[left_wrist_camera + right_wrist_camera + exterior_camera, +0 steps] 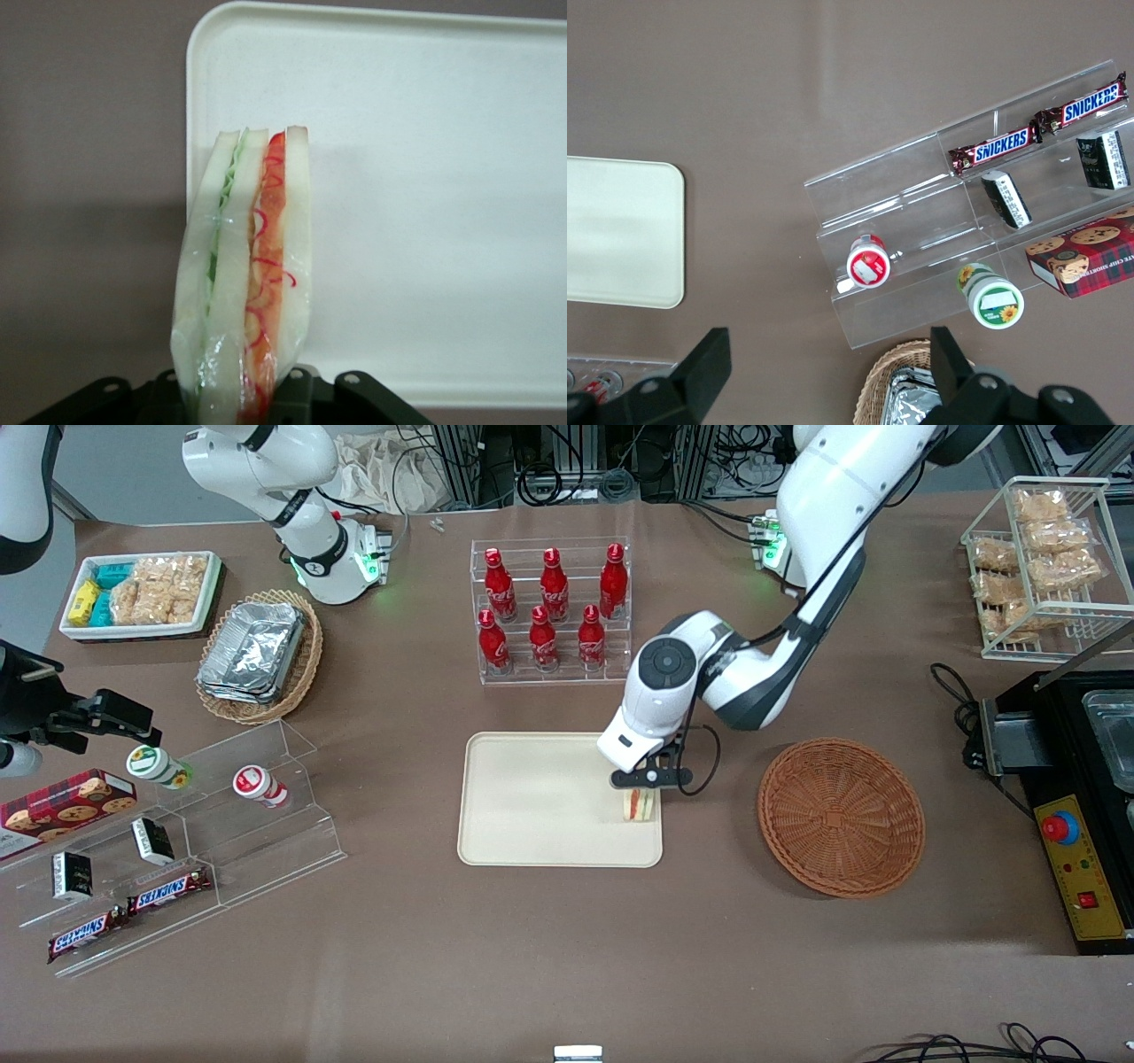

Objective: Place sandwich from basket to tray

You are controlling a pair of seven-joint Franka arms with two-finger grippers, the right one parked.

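One sandwich [640, 805] is the whole job, and from the front it hangs upright in the gripper [651, 779], over the tray [532, 797] near the rim that faces the basket [842, 816]. The basket sits bare toward the working arm's end of the worktop, so the carry looks nearly done. The arm reaches in low from the table's back edge, wrist bent downward.

From the left wrist, the gripper [252, 394] pinches the sandwich [248, 274] by one end, its filling edge showing over the tray [425, 177], ready for setting down flat.

The brown bench [532, 957] carries the tray [532, 815], the basket [842, 815] — plus a bottle rack [549, 615], clear shelving [248, 841] — the hand [640, 804] over the tray.
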